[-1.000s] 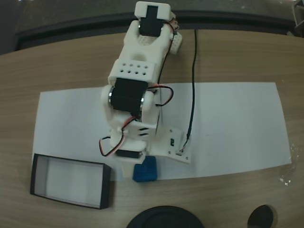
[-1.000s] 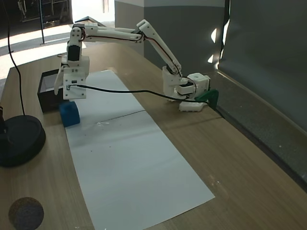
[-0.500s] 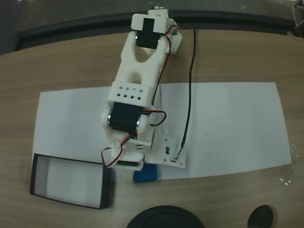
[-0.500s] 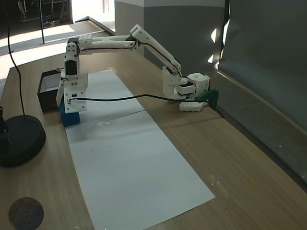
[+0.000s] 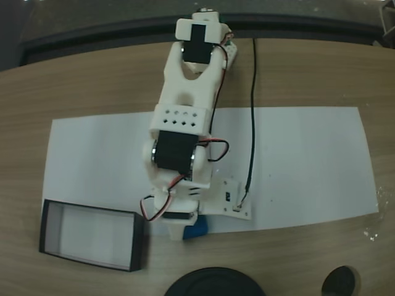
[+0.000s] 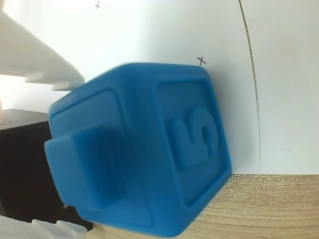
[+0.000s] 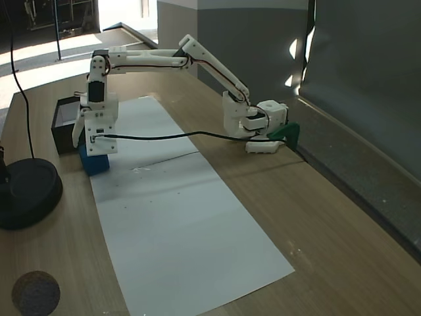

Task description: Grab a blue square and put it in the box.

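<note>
The blue square (image 6: pixel 149 149) looms large in the wrist view, with a raised "5" on one face and a raised square on another. It rests at the edge of the white paper (image 5: pixel 296 160), just right of the box (image 5: pixel 92 234), a shallow black-walled tray with a pale bottom. My gripper (image 5: pixel 184 231) is down over the block and hides most of the blue square (image 5: pixel 197 230). White fingers (image 6: pixel 45 64) stand on either side of it, open. From the side, the gripper (image 7: pixel 89 146) sits on top of the blue square (image 7: pixel 96 164), close in front of the box (image 7: pixel 66 122).
A big round black base (image 5: pixel 213 285) and a small black disc (image 5: pixel 339 280) lie near the table's front edge. A black cable (image 5: pixel 252 111) trails from the gripper across the paper. The paper's right half is bare.
The gripper has come down and shifted slightly right over the blue square, which was already partly hidden under it a second ago. The box has not moved.
</note>
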`<state>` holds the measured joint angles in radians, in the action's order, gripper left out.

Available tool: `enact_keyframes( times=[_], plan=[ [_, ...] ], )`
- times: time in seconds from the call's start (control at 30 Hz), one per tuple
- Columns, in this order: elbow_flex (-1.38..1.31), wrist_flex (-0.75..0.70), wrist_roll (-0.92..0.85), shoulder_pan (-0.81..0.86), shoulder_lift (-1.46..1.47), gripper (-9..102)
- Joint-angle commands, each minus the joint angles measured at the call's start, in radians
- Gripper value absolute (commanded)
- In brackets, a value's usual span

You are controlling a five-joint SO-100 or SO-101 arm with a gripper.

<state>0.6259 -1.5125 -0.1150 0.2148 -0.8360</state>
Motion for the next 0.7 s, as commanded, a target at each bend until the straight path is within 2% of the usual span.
enact_keyframes(
  times=[0.0,0.67],
  plan=[
    [-0.021,-0.002,0.006,-0.005,-0.029,26],
    [-0.014,-0.031,0.020,-0.055,-0.037,23]
  ],
)
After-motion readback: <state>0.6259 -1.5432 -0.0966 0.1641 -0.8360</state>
